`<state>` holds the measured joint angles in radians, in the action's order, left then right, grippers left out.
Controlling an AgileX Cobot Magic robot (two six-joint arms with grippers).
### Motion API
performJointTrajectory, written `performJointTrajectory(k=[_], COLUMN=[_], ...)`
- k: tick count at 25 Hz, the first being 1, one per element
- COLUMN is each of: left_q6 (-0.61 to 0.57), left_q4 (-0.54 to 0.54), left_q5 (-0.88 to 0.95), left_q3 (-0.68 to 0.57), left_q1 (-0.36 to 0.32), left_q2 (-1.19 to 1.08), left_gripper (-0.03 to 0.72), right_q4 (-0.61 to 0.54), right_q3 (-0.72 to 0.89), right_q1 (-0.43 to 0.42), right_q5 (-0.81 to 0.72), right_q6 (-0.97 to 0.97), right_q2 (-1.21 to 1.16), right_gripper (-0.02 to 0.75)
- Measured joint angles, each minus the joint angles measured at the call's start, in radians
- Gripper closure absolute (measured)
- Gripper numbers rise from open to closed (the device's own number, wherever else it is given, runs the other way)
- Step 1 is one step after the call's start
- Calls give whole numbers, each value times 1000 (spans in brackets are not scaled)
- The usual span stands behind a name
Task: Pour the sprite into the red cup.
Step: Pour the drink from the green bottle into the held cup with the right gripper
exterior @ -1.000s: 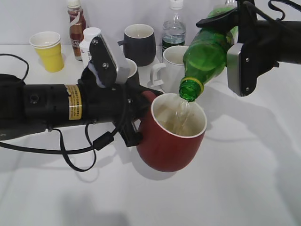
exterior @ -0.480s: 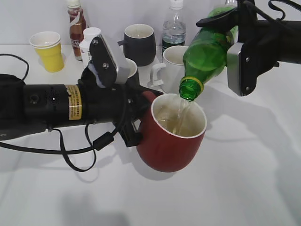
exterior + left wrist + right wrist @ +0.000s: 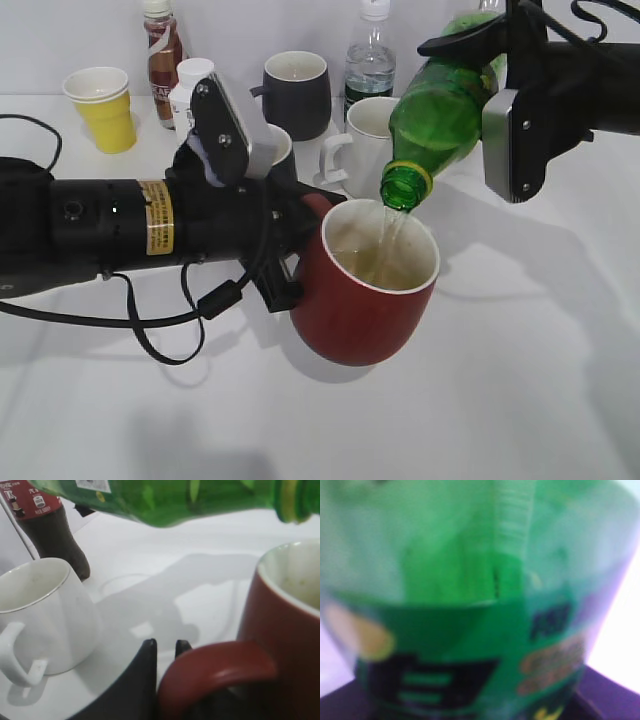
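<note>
Clearly the pour is under way. From the exterior view, the right end effector (image 3: 500,45) holds the sprite (image 3: 445,105) tipped steeply, mouth down and uncapped, just above the red cup (image 3: 365,285). A thin clear stream falls from the bottle neck into the cup, and pale liquid already covers the bottom of its white interior, well short of the rim. The left end effector (image 3: 300,250) has the cup by its handle side and carries it tilted, apparently lifted a little off the table (image 3: 520,400). Behind stand a white mug (image 3: 358,140), a black mug (image 3: 297,92), a yellow paper cup (image 3: 102,107) and several small bottles.

Seen from the left wrist, the dark fingers (image 3: 142,680) close around the cup's loop handle (image 3: 220,667), so that grip is firm. The green bottle crosses the top of this view with its mouth over the cup rim; the white mug sits to the left, with a dark cola bottle (image 3: 47,530) behind it.

Seen from the right wrist, nearly everything is blurred green plastic and label filling the lens; the end effector is evidently clamped on the bottle, though its fingers hardly show.

By my judgement, the grasping, lifting and aligning are done; what remains is to go on pouring until enough is in, then tip the bottle upright and set both things down.
</note>
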<state>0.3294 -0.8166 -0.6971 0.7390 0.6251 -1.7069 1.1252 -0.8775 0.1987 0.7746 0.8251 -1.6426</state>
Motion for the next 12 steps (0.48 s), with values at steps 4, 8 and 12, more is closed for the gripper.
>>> performJointTrajectory(k=[4, 8, 12], left_q6=[0, -1, -1], left_q4=[0, 13, 49], left_q5=[-3, -27, -39], left_q3=[0, 0, 0], left_q1=[0, 0, 0], left_q2=[0, 0, 0], left_gripper=[606, 606, 606], right_q4=[0, 0, -1], right_q3=[0, -1, -1], right_q1=[0, 0, 0], right_q5=[0, 1, -1], right_q6=[-57, -133, -227], right_q2=[0, 0, 0], right_gripper=[324, 324, 324])
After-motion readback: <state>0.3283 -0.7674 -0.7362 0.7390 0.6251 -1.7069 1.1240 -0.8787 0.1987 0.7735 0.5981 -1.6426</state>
